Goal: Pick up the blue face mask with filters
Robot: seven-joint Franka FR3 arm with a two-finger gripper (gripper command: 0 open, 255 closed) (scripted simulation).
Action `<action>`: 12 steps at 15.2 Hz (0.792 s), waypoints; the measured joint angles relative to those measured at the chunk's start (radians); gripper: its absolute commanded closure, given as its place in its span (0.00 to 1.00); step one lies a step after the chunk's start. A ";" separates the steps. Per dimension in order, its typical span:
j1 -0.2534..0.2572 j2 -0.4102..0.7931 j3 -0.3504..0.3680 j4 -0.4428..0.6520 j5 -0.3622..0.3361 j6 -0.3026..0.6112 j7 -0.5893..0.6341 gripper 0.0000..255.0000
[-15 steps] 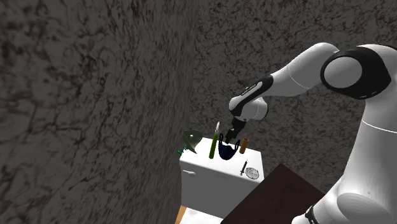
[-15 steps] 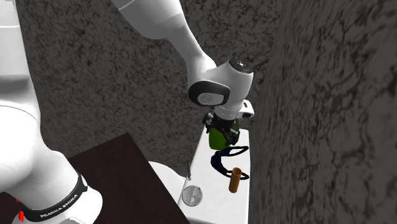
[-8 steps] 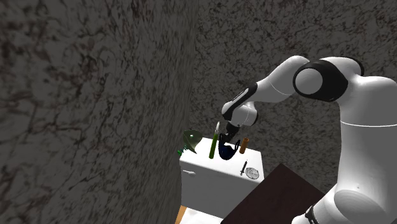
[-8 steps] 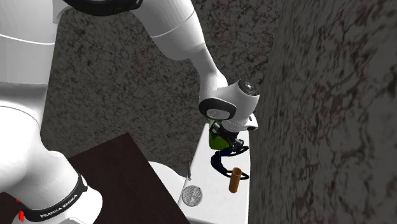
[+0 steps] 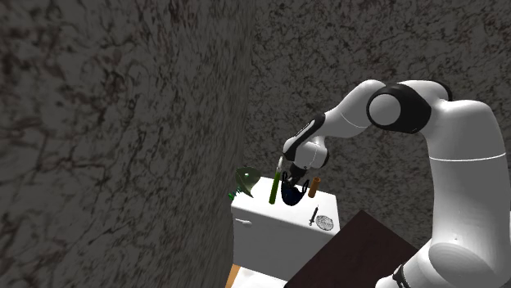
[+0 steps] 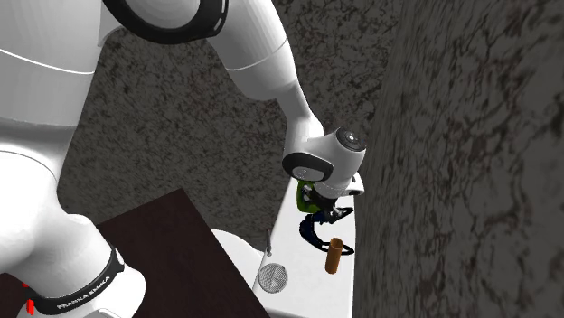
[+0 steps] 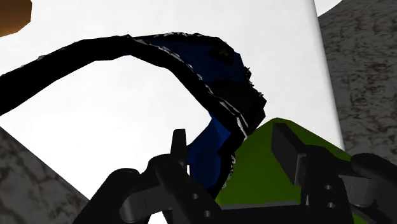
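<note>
The claw point(image 7: 234, 143) is released, its fingers apart, low over the blue face mask point(image 7: 213, 54). The mask lies on the white desk point(image 7: 127, 121), beside a green object point(image 7: 251, 175). The fingers probably do not touch it.

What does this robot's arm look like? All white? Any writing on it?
Mostly white. The arm is built of smooth, rounded, tube-like segments, with dark rings at the joints. A black band low on its body carries white lettering that reads FRANKA EMIKA. The gripper is all black, with two flat, blocky fingers. No loose cables are visible.
</note>
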 measured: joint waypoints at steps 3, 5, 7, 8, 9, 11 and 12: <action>-0.001 0.001 0.001 0.001 0.001 0.001 -0.001 1.00; -0.001 0.001 0.001 0.001 0.001 0.002 -0.001 1.00; 0.000 0.001 0.001 0.001 0.001 0.002 -0.001 1.00; 0.000 0.001 0.001 0.000 0.001 0.002 -0.001 1.00; 0.000 0.001 0.001 0.001 0.001 0.001 -0.001 1.00; 0.003 -0.013 -0.005 -0.004 -0.006 -0.009 0.006 1.00; 0.005 -0.027 -0.009 -0.012 -0.011 -0.015 0.011 1.00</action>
